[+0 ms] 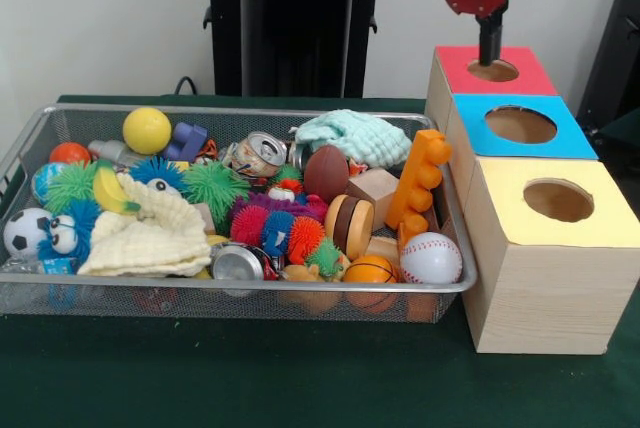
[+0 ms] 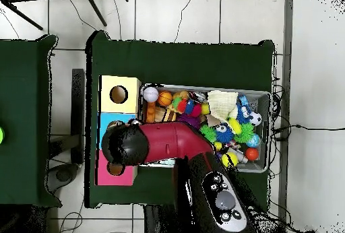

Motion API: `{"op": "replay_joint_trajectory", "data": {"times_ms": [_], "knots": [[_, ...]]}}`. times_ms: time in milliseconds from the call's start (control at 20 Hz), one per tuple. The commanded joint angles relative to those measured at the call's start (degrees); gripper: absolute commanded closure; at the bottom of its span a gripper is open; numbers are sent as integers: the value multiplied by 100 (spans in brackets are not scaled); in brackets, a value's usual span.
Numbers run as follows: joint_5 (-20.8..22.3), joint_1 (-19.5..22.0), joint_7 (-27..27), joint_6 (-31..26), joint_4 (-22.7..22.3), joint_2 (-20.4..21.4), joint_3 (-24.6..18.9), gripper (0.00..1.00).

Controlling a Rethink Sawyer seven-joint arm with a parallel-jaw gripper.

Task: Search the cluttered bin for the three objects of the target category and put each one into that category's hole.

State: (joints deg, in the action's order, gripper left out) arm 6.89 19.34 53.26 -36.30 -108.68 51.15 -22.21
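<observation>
The wire-mesh bin [image 1: 250,291] sits on the green table, full of mixed items: a baseball [image 1: 431,258], a basketball [image 1: 370,270], a soccer ball [image 1: 25,231], a yellow ball [image 1: 147,130], a brown football [image 1: 326,173], spiky toys, cans and cloths. To its right stand three wooden boxes. The blue-faced box's hole [image 1: 520,125] is in the middle one and looks empty. My gripper [image 1: 490,56] hangs straight down over the blue-faced box, its tip well above the box's top. In the overhead view the arm [image 2: 155,143] covers the gripper and most of the blue face [image 2: 106,122].
The yellow-faced box [image 1: 556,200] is nearest the camera, and the red-faced box [image 1: 520,68] is farthest. An orange toy block [image 1: 420,183] leans on the bin's right wall. The robot's pedestal [image 1: 295,23] stands behind the bin. The bin also shows in the overhead view [image 2: 266,95].
</observation>
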Motion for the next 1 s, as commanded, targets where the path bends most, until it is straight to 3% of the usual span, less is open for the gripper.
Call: {"op": "replay_joint_trajectory", "data": {"times_ms": [50,350,750,1000], "knots": [[626,389,376,-476,501,-371,450,100],[1115,641,31,-495,975,-682,475,100],[1593,1244,-953,-1570,1781,-495,235,100],[1976,1558,-1382,-1751,2453,-840,-36,100]]}}
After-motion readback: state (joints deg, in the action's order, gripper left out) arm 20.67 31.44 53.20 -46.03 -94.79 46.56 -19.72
